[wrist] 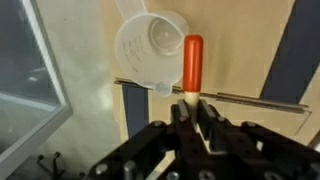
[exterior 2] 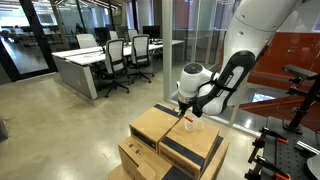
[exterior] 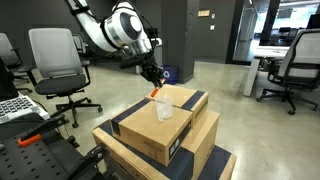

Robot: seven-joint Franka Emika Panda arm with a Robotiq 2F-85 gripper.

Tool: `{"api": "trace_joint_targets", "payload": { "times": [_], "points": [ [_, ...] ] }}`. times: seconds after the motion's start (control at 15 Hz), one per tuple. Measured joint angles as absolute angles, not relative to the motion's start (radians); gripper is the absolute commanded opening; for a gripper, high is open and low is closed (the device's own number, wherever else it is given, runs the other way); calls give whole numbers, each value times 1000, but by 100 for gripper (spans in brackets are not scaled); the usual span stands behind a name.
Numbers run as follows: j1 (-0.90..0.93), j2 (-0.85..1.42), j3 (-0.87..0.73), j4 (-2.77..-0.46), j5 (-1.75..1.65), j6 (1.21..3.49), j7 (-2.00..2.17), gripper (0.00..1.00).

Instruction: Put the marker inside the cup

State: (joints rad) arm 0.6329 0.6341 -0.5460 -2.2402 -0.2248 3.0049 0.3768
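My gripper (wrist: 192,108) is shut on a marker (wrist: 192,62) with an orange cap and white body. The marker points away from the wrist camera, its cap next to the rim of a clear plastic cup (wrist: 150,48). The cup stands on a cardboard box (exterior: 160,122). In both exterior views the gripper (exterior: 153,78) (exterior 2: 186,108) hangs just above the box, with the orange marker tip (exterior: 154,92) beside the cup (exterior: 164,108) (exterior 2: 192,125).
The box sits on a stack of similar boxes (exterior 2: 165,150) with black tape bands. Office chairs (exterior: 55,62) and desks (exterior 2: 95,65) stand around on a concrete floor. A glass wall (exterior 2: 175,40) is behind the stack.
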Motion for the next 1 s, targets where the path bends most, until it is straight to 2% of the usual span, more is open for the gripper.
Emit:
{"api": "trace_joint_targets", "payload": {
  "times": [1.0],
  "points": [
    [784, 636, -721, -2312, -193, 3073, 395, 4]
  ]
}}
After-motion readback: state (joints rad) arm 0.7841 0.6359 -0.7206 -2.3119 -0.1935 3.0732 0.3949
